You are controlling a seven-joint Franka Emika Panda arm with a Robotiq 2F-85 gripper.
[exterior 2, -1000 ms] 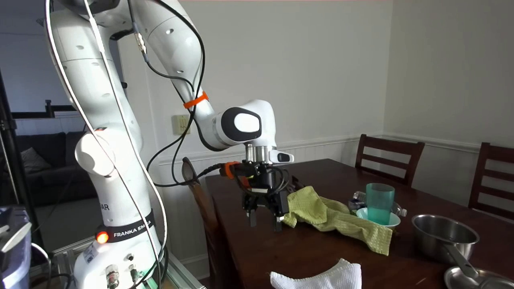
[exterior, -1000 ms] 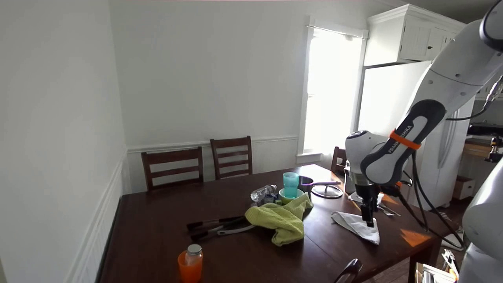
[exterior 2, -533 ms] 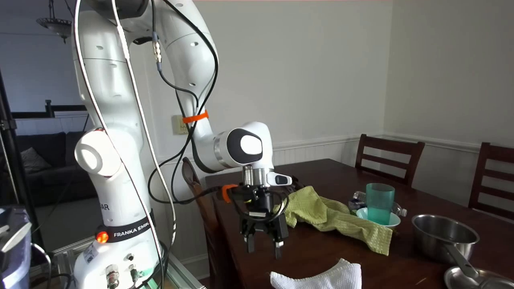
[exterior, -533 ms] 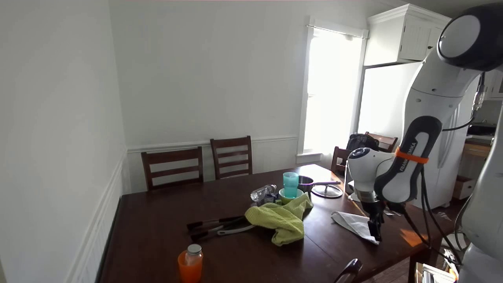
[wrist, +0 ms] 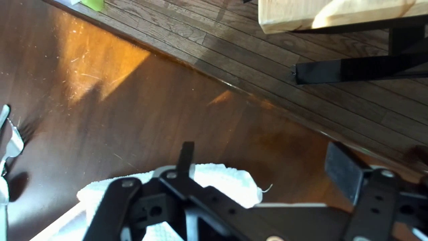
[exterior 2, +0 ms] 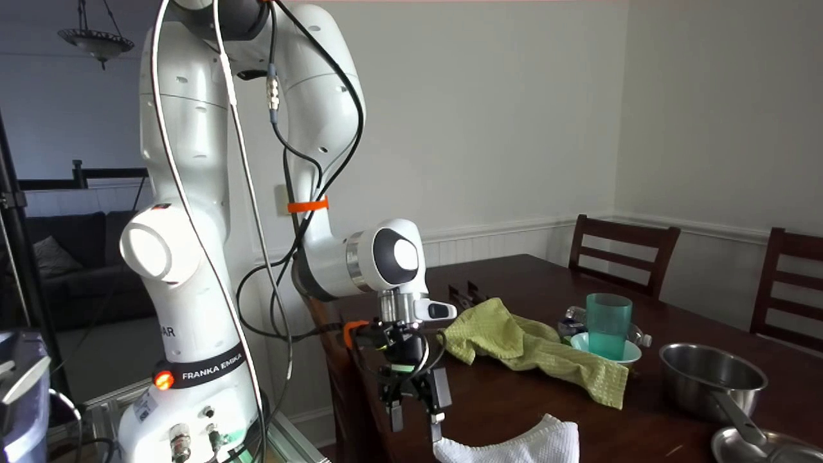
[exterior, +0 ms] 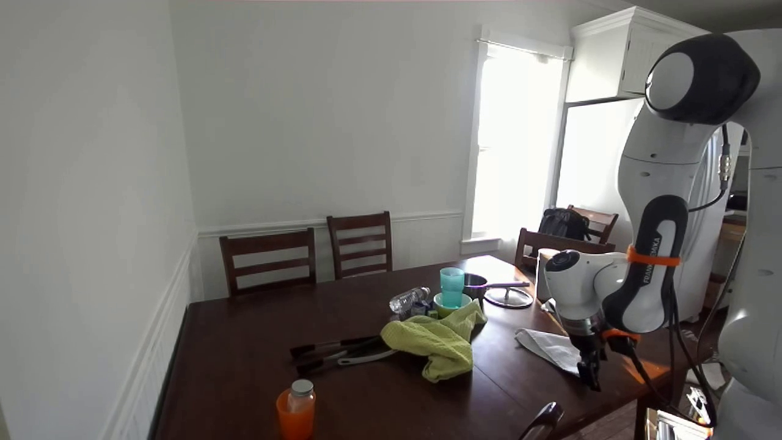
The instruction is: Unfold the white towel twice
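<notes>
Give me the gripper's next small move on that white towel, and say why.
I'd probably lower the open black two-fingered gripper slightly toward the rounded end of the folded white textured towel, so closing could then pinch it. In the wrist view, that end shows in the gap between widely parted fingers, with nothing held. Whether a fingertip touches it, I can't tell.

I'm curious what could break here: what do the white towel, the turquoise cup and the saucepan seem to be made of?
White towel: matt woven cloth, perhaps cotton, with a textured surface and soft folds.
Turquoise cup: smooth and seemingly translucent; plastic or glass, the look leaves open.
Saucepan: metal, likely stainless steel, given its silvery sheen.
</notes>
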